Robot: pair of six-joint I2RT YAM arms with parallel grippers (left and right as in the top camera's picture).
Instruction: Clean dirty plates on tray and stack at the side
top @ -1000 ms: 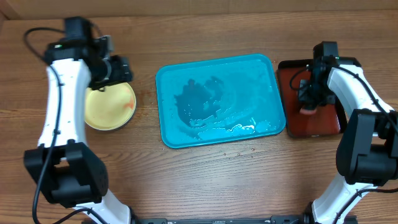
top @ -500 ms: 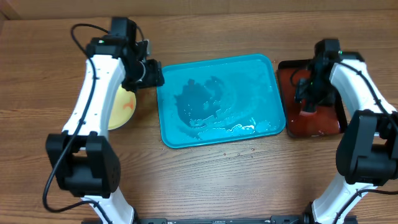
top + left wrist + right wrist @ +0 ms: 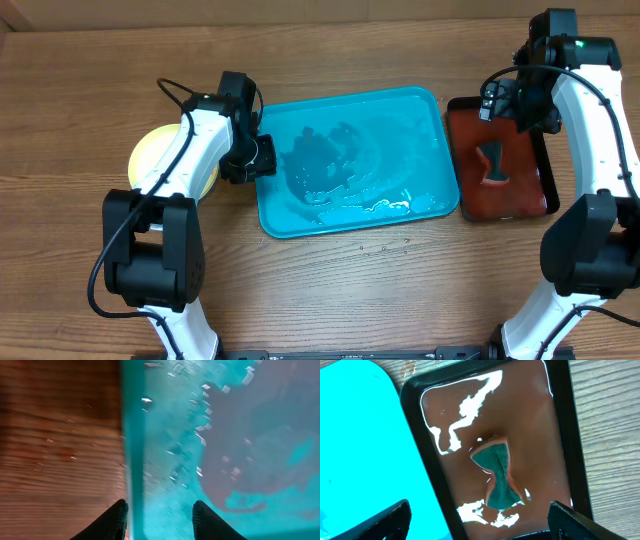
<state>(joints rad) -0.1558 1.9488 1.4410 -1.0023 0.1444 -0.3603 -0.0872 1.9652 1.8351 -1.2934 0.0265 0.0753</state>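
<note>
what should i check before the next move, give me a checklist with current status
1. Turquoise tray free of plates: ok, only foamy water shows in it.
2. Plates at the side: cannot tell. A yellow-green plate lies left of the tray, partly hidden, and any plates under it cannot be counted.
3. Plate wiped clean: cannot tell, since too little of its face shows.
4. Left gripper gripping the tray: not ok. Its fingers straddle the left rim with the jaws apart.
5. Sponge parked: ok, it lies on the dark red tray.
6. Right gripper free: ok, it is open above the sponge and holds nothing.
</note>
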